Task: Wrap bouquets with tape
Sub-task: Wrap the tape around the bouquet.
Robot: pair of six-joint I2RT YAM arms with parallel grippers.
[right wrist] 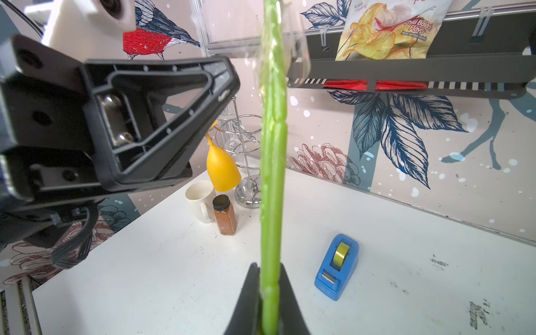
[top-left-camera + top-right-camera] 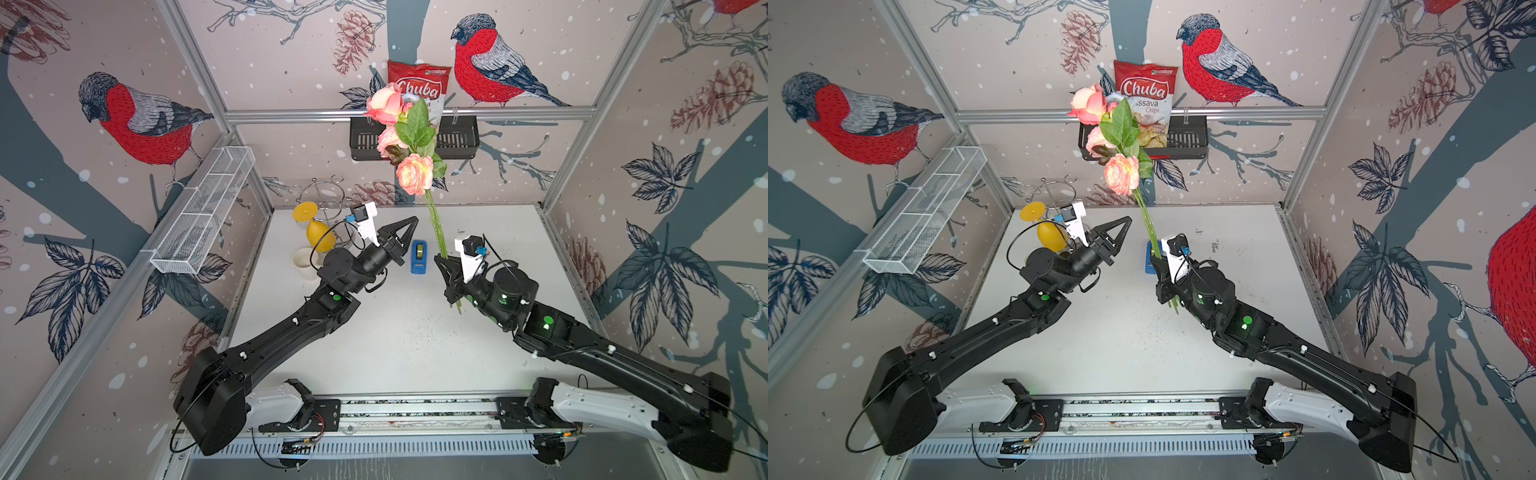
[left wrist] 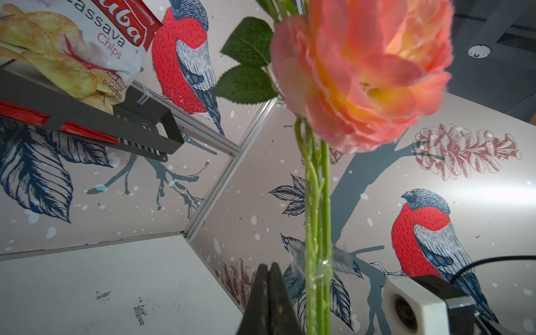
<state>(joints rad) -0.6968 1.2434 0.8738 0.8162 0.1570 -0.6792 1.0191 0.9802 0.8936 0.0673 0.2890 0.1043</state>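
Above the white table point(image 2: 395, 340), flanking the blue tape dispenser point(image 2: 419, 257) — the right gripper point(image 2: 442, 266) clamps the upright bouquet point(image 2: 415, 129) by its stems, the left gripper point(image 2: 409, 224) pinched fully closed.

I find the white bench point(image 2: 395, 353) open along its front edge; blue plastic tape dispenser point(image 2: 419, 257) obstructs mid-bench.
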